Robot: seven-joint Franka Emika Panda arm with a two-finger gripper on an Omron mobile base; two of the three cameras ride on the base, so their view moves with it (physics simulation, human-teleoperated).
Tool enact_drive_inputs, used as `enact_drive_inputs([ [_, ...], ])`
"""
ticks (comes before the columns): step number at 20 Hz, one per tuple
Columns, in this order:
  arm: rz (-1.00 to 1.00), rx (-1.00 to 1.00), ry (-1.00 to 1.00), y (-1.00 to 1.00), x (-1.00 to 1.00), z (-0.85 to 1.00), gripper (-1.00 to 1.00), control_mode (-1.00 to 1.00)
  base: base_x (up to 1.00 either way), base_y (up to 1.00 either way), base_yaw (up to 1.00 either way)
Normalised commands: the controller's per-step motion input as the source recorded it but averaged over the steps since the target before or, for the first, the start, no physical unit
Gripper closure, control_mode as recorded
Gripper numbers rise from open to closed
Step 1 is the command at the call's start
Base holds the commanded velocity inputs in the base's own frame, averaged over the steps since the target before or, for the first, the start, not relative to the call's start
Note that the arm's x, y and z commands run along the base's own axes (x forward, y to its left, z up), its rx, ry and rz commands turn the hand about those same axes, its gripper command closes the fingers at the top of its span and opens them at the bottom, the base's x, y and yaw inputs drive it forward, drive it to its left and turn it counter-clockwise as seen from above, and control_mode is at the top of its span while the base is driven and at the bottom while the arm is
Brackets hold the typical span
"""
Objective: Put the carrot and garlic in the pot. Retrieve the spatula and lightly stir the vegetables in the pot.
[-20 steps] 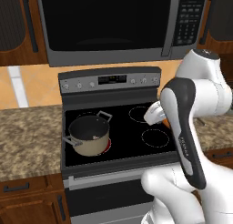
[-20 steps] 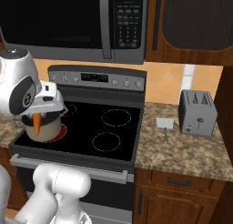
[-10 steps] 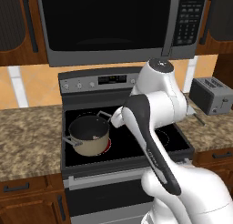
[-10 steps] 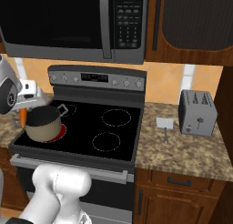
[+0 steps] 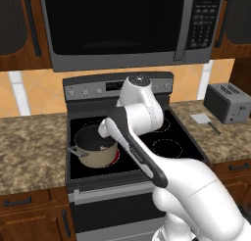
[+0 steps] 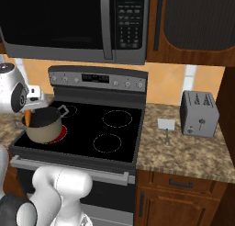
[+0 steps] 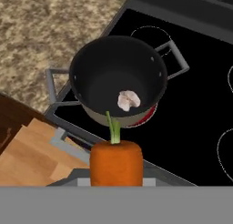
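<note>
Gripper (image 6: 28, 115) clamped on carrot (image 7: 116, 163), held above pot's (image 5: 96, 147) front rim. Pot sits on stove's (image 6: 114, 140) front-left burner w/ garlic (image 7: 129, 100) inside. Spatula (image 6: 166, 127) on worktop just beside toaster (image 6: 198, 113).

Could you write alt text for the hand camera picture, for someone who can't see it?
An orange carrot with a green stem, held in the gripper, hangs above a dark-lined pot on a black stovetop. A pale garlic piece already lies inside the pot.
</note>
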Motion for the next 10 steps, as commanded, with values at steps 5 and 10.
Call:
enact_drive_inputs([
  [5,0.00,-0.02,0.07,0.33,0.73,-0.46,1.00,-1.00,0.00,0.00,0.00],
  [10,-0.01,-0.06,0.00,0.24,0.42,-0.58,1.00,-1.00,0.00,0.00,0.00],
])
